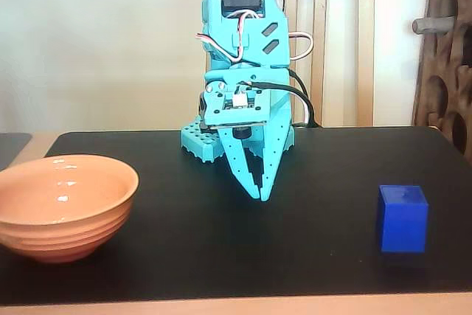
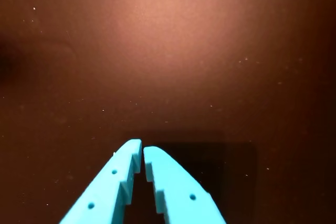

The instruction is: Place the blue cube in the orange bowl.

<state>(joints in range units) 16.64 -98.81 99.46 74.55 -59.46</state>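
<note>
The blue cube [image 1: 402, 218] stands on the black mat at the right front in the fixed view. The orange bowl [image 1: 63, 204] stands at the left front, upright and empty. My turquoise gripper [image 1: 260, 193] points down at the mat's middle, between the two and apart from both. Its fingers are shut and hold nothing. In the wrist view the gripper [image 2: 142, 147] shows closed tips over bare dark mat; neither cube nor bowl is in that view.
The black mat [image 1: 221, 256] covers the table; its front edge runs along the bottom of the fixed view. The arm's base [image 1: 203, 142] stands at the back centre. A wooden slatted panel [image 1: 339, 42] and a carved brown screen [image 1: 450, 57] stand behind the table.
</note>
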